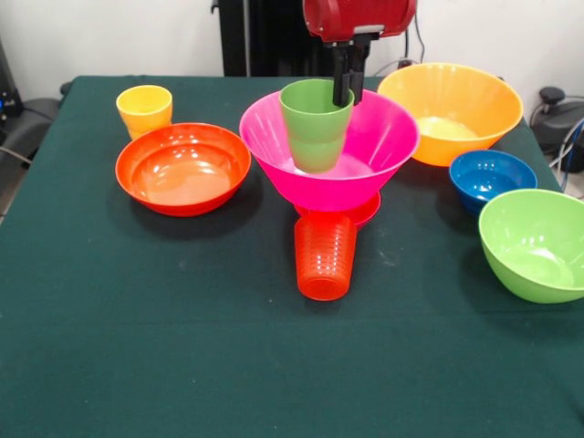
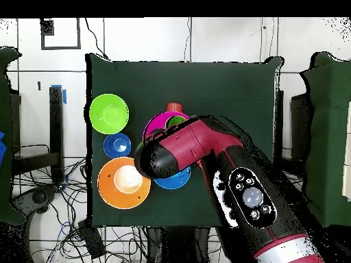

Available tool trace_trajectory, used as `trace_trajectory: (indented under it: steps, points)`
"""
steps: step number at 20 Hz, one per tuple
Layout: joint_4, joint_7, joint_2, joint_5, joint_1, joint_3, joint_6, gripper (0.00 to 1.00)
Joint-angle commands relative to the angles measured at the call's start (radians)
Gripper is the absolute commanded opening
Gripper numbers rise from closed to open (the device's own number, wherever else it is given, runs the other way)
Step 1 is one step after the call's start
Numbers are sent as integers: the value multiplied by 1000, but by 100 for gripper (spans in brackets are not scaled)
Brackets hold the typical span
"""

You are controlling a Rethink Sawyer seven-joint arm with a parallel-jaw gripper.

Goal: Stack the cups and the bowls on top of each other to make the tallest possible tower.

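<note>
Front view
Claw: black fingers closed over the smooth light green cup's right rim, upper centre.
Green cup: sat upright inside the glossy, flaring large pink bowl.
Pink bowl: rested on a red dish, centre frame.
Ribbed orange-red cup: lying on its side just in front.
Tabletop: dark green cloth.

Overhead view
Arm: covered most of the pink bowl; claw hidden.
Lime green bowl: round, left.

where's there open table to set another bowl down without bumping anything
The widest bare cloth is the near strip in front of the red-orange bowl and the lying orange-red cup. The middle and right are crowded: pink bowl, yellow-orange bowl, small dark blue bowl, lime green bowl.
</note>
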Motion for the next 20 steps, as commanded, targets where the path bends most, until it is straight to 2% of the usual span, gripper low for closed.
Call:
trace_trajectory:
  steps: [1, 20]
  points:
    - [-7, -85, 17, -67, 30, -16, -3, 0]
    - [14, -42, 44, -63, 36, -26, -38, 0]
